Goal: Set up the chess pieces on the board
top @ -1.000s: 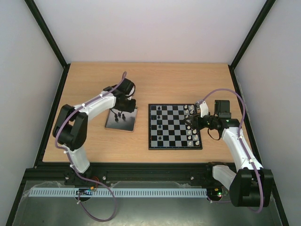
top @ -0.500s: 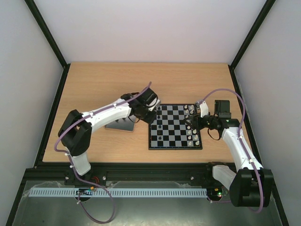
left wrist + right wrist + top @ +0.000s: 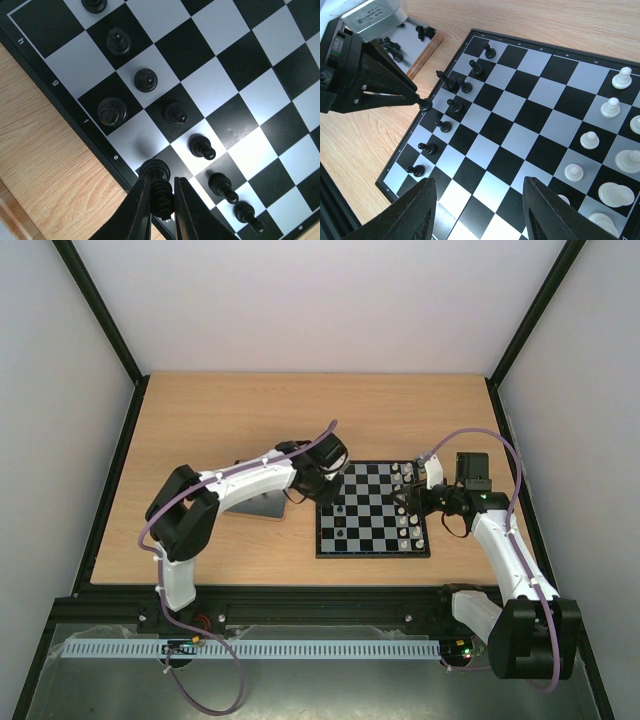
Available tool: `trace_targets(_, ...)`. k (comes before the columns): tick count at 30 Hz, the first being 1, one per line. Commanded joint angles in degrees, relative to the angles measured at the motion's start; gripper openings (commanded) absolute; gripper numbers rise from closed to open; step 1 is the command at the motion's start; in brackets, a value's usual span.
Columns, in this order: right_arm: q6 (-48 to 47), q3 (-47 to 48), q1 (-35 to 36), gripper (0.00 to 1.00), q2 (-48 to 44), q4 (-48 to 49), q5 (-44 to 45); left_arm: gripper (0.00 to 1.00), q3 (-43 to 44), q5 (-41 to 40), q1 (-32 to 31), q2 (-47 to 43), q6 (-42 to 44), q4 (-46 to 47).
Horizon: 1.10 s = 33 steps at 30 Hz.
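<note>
Pale walls and black bars stand around a light wooden worktop (image 3: 200, 420). A square black-and-grey chequered chessboard (image 3: 372, 554) lies flat on the right half of the worktop, closer to the near edge than to the far one. Just beside its left edge sits a wooden-rimmed tray with a grey bottom, partly hidden under the left arm. A few more tiny black figures (image 3: 424, 32) lie in the tray.

The left gripper (image 3: 161, 192) is at the left edge of the chessboard. Its two fingers are squeezed tight on one small black chess piece (image 3: 155, 170). I cannot tell if that piece touches the board.

Eight other black chess pieces (image 3: 454, 105) stand upright on the squares along the left edge of the chessboard, in two uneven rows. Cream white chess pieces (image 3: 611, 106) stand along the right edge.

The right gripper (image 3: 479, 185) hangs over the right part of the chessboard, near the white chess pieces. Its fingers are spread apart and hold nothing.
</note>
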Motion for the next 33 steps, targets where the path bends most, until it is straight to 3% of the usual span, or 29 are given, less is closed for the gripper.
trace_targets(1, -0.7, -0.5, 0.3, 0.48, -0.8, -0.7, -1.1, 0.1, 2.0, -1.3, -0.2, 1.7, -1.0, -1.0)
trace_targets(33, -0.7, -0.5, 0.3, 0.48, -0.7, -0.7, -0.9, 0.12, 3.7, -1.2, 2.1, 6.0, -2.7, 0.5)
